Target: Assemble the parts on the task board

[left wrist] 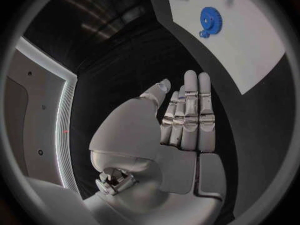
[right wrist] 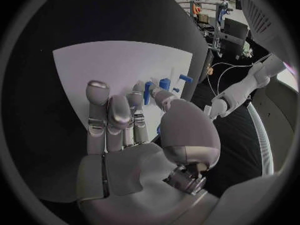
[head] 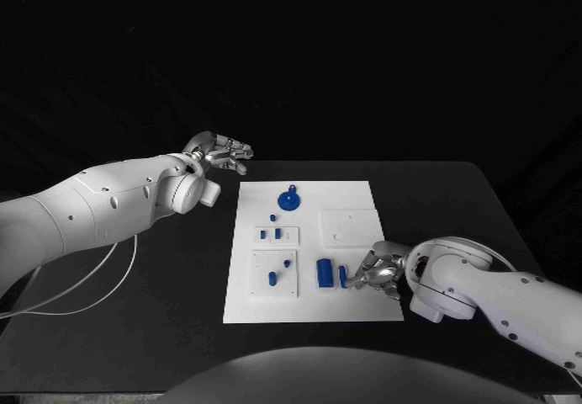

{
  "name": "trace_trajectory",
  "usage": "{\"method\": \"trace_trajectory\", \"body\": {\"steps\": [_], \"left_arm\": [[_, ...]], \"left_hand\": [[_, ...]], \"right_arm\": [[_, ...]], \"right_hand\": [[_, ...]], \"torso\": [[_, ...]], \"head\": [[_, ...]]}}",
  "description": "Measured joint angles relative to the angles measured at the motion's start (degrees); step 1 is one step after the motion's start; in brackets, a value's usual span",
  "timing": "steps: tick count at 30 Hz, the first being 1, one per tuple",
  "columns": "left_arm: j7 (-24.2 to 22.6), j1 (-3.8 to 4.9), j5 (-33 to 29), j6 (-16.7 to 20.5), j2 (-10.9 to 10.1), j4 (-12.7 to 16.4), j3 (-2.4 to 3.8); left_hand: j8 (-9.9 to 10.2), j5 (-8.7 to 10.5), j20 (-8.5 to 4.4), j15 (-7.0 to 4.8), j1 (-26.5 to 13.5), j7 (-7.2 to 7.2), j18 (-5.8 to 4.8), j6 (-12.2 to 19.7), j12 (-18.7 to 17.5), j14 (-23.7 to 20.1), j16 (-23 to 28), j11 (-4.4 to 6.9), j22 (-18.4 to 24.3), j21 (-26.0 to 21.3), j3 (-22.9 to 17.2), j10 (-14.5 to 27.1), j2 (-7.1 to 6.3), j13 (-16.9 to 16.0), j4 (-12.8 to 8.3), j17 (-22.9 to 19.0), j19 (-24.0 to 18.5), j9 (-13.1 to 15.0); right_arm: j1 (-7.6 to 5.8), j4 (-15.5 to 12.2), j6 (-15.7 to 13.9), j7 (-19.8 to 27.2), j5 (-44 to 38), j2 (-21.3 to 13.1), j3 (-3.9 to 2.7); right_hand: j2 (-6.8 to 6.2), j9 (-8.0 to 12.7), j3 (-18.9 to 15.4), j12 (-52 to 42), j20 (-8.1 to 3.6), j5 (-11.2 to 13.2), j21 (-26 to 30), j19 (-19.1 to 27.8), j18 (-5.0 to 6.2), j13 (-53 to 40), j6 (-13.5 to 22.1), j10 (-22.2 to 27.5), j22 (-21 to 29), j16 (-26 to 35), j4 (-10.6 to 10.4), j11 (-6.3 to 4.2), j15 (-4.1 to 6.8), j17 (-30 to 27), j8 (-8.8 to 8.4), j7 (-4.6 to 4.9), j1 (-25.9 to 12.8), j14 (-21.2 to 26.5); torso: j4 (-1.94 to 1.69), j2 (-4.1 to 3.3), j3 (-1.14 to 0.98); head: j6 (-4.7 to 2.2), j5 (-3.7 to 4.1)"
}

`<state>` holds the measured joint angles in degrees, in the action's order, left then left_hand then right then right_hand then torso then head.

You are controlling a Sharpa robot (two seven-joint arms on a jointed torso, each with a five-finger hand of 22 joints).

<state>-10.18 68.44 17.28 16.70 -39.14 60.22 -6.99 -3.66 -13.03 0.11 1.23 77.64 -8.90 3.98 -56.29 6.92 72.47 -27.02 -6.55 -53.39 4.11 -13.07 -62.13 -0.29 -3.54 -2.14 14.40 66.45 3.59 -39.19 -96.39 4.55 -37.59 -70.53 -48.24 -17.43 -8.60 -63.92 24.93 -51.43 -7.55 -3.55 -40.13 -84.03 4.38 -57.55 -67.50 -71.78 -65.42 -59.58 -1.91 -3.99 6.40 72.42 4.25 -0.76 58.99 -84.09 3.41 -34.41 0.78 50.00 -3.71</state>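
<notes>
The black bench (head: 145, 337) carries the white task board (head: 351, 307). The left hand (head: 219, 153) hovers beyond the board's far corner, fingers (left wrist: 190, 110) straight and empty. The right hand (head: 378, 271) hovers over the board, its fingers beside a blue block (head: 325, 273); I cannot tell whether they hold anything. The blue gear (head: 290, 200) lies well apart from both hands.

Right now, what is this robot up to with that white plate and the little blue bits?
It is assembling small blue parts on the white task board. The right hand is held above the board's near right side, fingers at a blue block and a small blue piece; whether it grips one is unclear. The left hand hangs open off the board's far left corner, holding nothing. A blue gear lies at the far end of the board.
</notes>
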Motion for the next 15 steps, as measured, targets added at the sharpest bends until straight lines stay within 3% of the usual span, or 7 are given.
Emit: {"method": "trace_trajectory", "body": {"steps": [15], "left_arm": [[0.0,-0.05,0.0,0.0,0.0,0.0,-0.01]], "left_hand": [[0.0,0.00,0.00,0.00,0.0,0.00,0.00,0.0,0.0,0.0,0.0,0.00,-0.2,0.0,0.0,0.0,0.00,0.0,0.0,0.0,0.0,0.0]], "right_arm": [[0.04,1.4,0.1,-0.6,-1.9,1.5,0.03]], "right_hand": [[0.25,-0.1,0.3,0.0,0.00,0.0,0.0,0.0,0.00,0.0,0.0,0.0,0.0,0.0,0.3,0.00,0.00,0.0,0.00,0.00,0.2,0.0]], "torso": [[-0.03,0.00,0.00]], "head": [[0.00,0.27]]}}
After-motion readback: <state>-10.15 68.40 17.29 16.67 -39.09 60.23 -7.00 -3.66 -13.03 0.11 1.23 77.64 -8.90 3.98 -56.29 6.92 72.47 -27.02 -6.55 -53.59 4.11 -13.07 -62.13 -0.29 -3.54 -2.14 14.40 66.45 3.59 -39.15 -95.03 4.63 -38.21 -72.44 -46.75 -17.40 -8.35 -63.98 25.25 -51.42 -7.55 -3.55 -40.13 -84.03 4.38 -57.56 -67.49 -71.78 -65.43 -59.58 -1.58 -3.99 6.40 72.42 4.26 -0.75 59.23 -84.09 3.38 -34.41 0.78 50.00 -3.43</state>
